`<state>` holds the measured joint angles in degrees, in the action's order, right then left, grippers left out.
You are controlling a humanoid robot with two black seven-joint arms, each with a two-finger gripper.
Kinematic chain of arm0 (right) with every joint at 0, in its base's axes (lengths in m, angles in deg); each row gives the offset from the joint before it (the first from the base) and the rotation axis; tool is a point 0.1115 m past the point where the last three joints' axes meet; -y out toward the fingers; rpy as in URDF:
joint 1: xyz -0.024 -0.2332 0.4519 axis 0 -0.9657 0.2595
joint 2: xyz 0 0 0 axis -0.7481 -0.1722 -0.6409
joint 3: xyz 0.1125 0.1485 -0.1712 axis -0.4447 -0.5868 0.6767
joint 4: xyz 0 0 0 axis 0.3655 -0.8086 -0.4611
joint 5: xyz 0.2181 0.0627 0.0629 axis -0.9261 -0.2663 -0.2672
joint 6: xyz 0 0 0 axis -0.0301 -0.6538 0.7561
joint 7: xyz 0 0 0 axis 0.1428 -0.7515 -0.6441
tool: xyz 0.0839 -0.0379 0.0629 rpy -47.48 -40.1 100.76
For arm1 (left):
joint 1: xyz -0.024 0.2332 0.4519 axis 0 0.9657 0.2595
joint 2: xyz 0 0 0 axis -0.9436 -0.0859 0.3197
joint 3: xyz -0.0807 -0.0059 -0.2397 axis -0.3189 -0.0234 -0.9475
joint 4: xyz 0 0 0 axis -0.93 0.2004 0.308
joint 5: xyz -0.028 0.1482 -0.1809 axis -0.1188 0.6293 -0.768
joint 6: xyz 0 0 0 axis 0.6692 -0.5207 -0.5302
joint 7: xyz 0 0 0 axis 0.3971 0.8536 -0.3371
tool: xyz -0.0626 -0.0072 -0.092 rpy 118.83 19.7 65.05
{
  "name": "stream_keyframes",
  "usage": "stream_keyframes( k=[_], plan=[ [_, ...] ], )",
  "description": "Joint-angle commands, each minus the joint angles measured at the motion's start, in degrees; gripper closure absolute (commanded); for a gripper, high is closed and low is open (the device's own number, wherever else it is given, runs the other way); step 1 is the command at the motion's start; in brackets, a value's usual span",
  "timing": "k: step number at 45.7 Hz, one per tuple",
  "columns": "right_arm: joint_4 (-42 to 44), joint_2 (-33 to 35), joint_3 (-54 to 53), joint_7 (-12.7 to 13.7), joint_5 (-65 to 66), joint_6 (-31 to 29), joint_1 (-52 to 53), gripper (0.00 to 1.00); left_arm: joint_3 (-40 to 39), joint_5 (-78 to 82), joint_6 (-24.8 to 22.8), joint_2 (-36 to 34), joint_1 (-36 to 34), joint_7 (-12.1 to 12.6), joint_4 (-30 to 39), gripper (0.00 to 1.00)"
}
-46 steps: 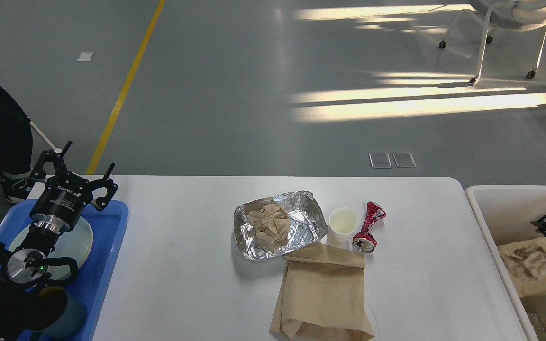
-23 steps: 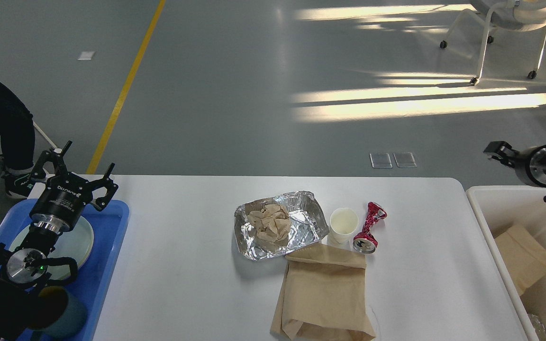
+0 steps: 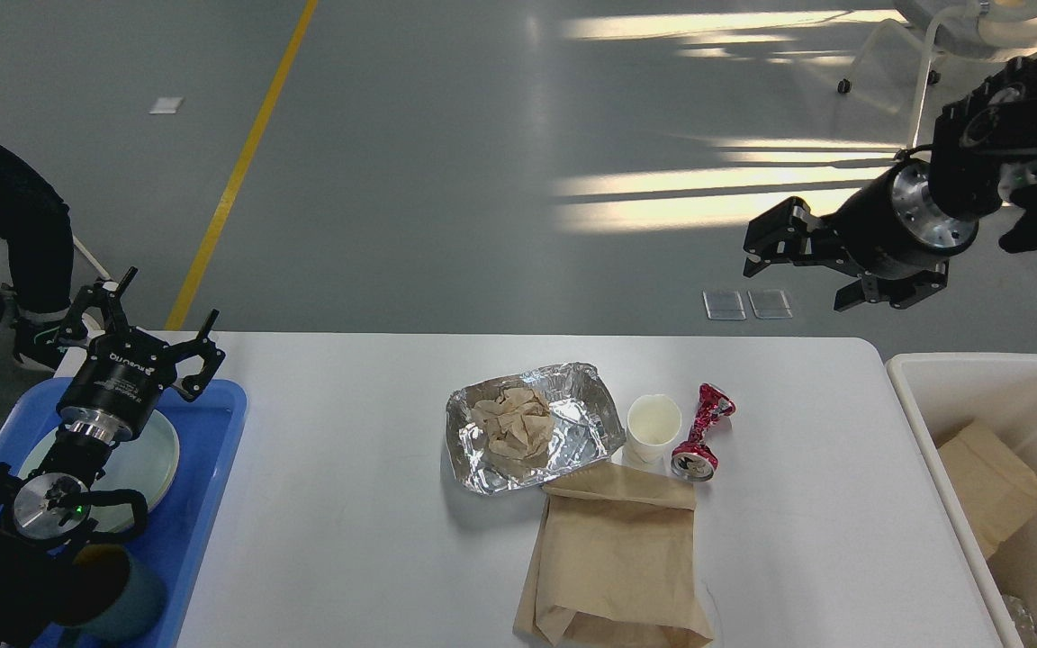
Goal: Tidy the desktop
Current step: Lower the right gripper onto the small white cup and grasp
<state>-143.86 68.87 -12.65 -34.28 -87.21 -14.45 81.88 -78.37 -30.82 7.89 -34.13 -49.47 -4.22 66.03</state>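
— While a bag is lying in the bin, what is remaining on the desktop?
— Foil tray, cup, can and another bag are sitting mid-table. Both grippers, left and right, are hanging spread, holding nothing.

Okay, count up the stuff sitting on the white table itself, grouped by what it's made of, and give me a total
On the desktop, not counting the tray and bin beside it:
Paper: 3, the brown paper bag, the white paper cup, and the crumpled brown paper lying in the foil tray
Metal: 2, the foil tray and the crushed red can
Total: 5
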Motion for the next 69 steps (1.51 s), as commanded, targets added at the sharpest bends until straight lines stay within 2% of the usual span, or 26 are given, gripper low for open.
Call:
stream_keyframes(
  k=[1, 9, 19, 30, 42, 47, 52, 58, 62, 65, 69],
  plan=[
    [0.0, -2.22, -0.57, 0.0, 0.08, 3.7, -3.39, 0.0, 0.0, 0.0, 0.0, 0.01, -0.01, 0.0, 0.0, 0.04],
    [0.35, -5.29, -2.85, 0.27, 0.08, 16.28, -14.99, 0.0, 0.0, 0.0, 0.0, 0.01, -0.01, 0.0, 0.0, 0.04],
    [3.42, -10.04, -6.45, 0.36, 0.08, 23.31, -26.59, 0.01, 0.0, 0.0, 0.0, 0.01, -0.01, 0.0, 0.0, 0.04],
    [7.73, -12.5, -9.71, 0.36, 0.17, 25.34, -32.22, 0.03, 0.0, 0.0, 0.0, 0.01, -0.01, 0.0, 0.0, 0.04],
    [16.69, -17.69, -9.71, 0.36, 0.0, 26.13, -38.99, 0.05, 0.0, 0.0, 0.0, 0.01, -0.01, 0.0, 0.0, 0.04],
    [19.24, -18.83, -9.71, 0.44, 0.0, 26.22, -41.19, 0.18, 0.0, 0.0, 0.0, 0.01, -0.01, 0.0, 0.0, 0.04],
    [21.44, -19.45, -9.71, 0.44, -0.09, 26.13, -42.77, 0.25, 0.0, 0.0, 0.0, 0.01, -0.01, 0.0, 0.0, 0.04],
    [21.62, -19.54, -9.71, 0.44, -0.09, 26.13, -43.65, 0.66, 0.0, 0.0, 0.0, 0.01, -0.01, 0.0, 0.0, 0.04],
    [21.71, -19.54, -9.62, 0.44, -0.09, 26.13, -44.18, 0.86, 0.0, 0.0, 0.0, 0.01, -0.01, 0.0, 0.0, 0.04],
    [21.71, -19.54, -9.53, 0.44, -0.09, 26.13, -44.18, 0.99, 0.0, 0.0, 0.0, 0.01, 0.08, 0.0, 0.0, 0.04],
    [21.71, -19.45, -9.36, 0.44, -0.18, 26.13, -44.09, 1.0, 0.0, 0.0, 0.0, 0.01, -0.01, 0.0, 0.0, 0.04]
  ],
)
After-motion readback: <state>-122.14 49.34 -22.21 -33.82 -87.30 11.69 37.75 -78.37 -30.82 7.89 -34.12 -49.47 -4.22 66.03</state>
